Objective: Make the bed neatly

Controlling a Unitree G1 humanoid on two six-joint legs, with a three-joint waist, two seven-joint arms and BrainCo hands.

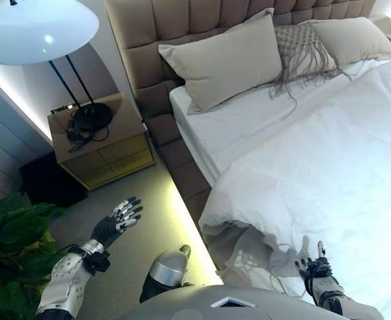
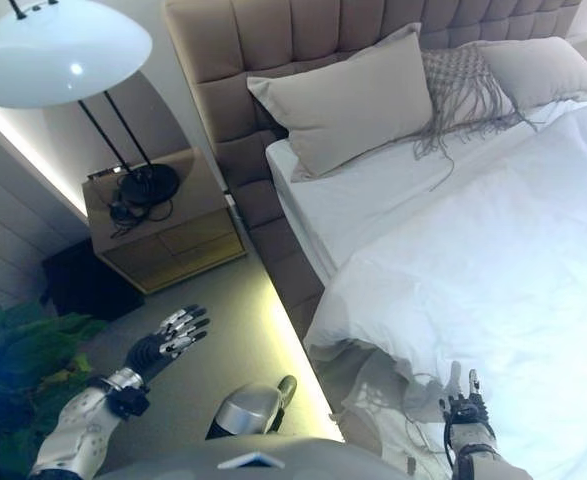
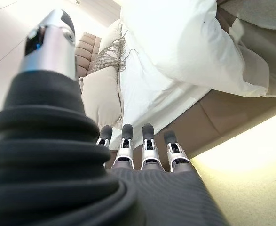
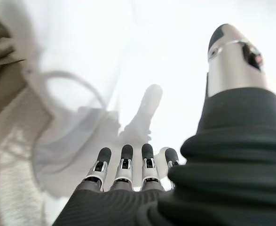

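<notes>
A white duvet (image 1: 328,167) covers most of the bed, its near corner (image 1: 248,227) rumpled and hanging over the side. Bare white sheet (image 1: 235,127) shows between the duvet and the pillows. Two beige pillows (image 1: 225,60) (image 1: 352,37) and a fringed grey cushion (image 1: 302,50) lean on the padded headboard (image 1: 202,17). My left hand (image 1: 118,220) hovers open above the floor beside the bed, touching nothing. My right hand (image 1: 315,270) is open with straight fingers just over the duvet's near edge (image 4: 128,70), holding nothing.
A wooden nightstand (image 1: 105,147) with a black lamp base (image 1: 92,117) and its white shade (image 1: 38,30) stands left of the bed. A green plant (image 1: 8,247) fills the lower left. A lit strip runs along the bed frame (image 1: 182,167) at floor level.
</notes>
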